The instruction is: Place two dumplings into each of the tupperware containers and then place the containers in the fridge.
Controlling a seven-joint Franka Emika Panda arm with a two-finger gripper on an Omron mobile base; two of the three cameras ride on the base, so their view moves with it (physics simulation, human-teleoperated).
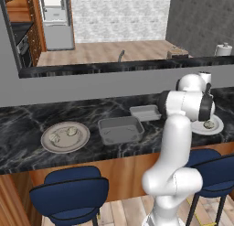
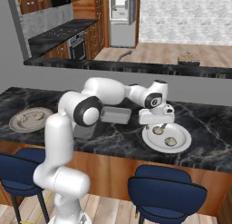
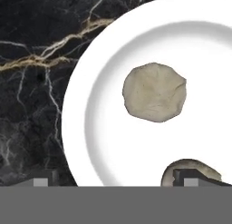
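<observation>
- Your gripper [image 2: 158, 124] hangs just above the white plate [image 2: 180, 145] at the right end of the black marble counter [image 2: 206, 128], jaws spread wide, nothing between them.
- Look down through the hand camera: one dumpling [image 3: 154, 92] sits in full sight on the white plate, and a second dumpling [image 3: 192, 169] peeks out behind one of your fingertips [image 3: 192, 175] at the lower edge.
- From the right base camera both of those lumps lie on the plate, one directly below the hand, the other nearer the counter's front edge.
- Over on the far left of the counter you've got a beige plate [image 1: 81, 142] carrying two more dumplings [image 1: 71, 131], side by side.
- Between the two plates sit the tupperware containers: the larger, darker tray [image 1: 119, 130] nearer the front, the smaller, lighter tray [image 1: 145, 112] just behind and to its right. Both hold nothing.
- The fridge [image 1: 57, 19] stands well back across the kitchen, door open, white shelves showing.
</observation>
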